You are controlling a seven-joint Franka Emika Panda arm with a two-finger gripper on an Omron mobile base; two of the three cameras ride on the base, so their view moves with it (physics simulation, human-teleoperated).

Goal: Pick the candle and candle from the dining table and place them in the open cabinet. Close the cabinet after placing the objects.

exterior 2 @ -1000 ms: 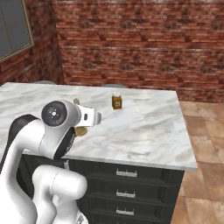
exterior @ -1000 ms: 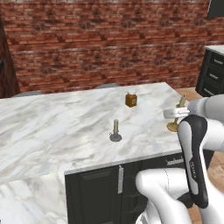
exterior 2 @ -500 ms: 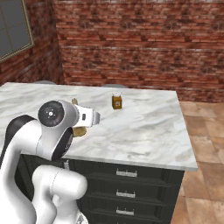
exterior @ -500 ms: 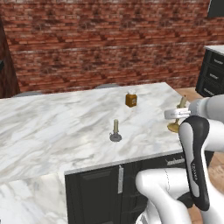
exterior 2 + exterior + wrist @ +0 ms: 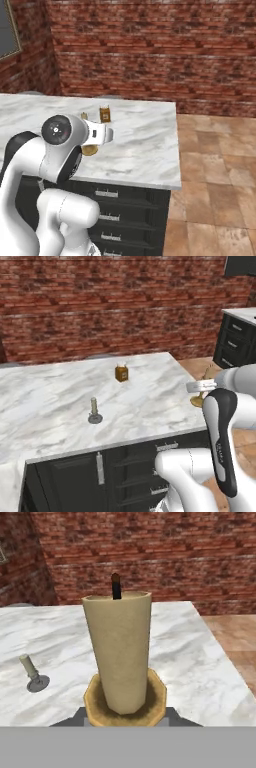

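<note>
The white marble counter stands before a red brick wall – the gold candle sits near its edge inside the pincer, whose grip I cannot tell; the grey candle stands apart

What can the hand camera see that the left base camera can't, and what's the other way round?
The hand view alone shows the brass-holder candle up close: its dark wick and the scalloped gold dish under it. The left base view alone shows the small amber carton, the dark cupboard fronts under the dining table, a dark drawer unit at the far right, and the robot's white arm, which hides most of that gold candle. Both show the grey-holder candle standing upright on the marble top, and the brick wall behind.
</note>
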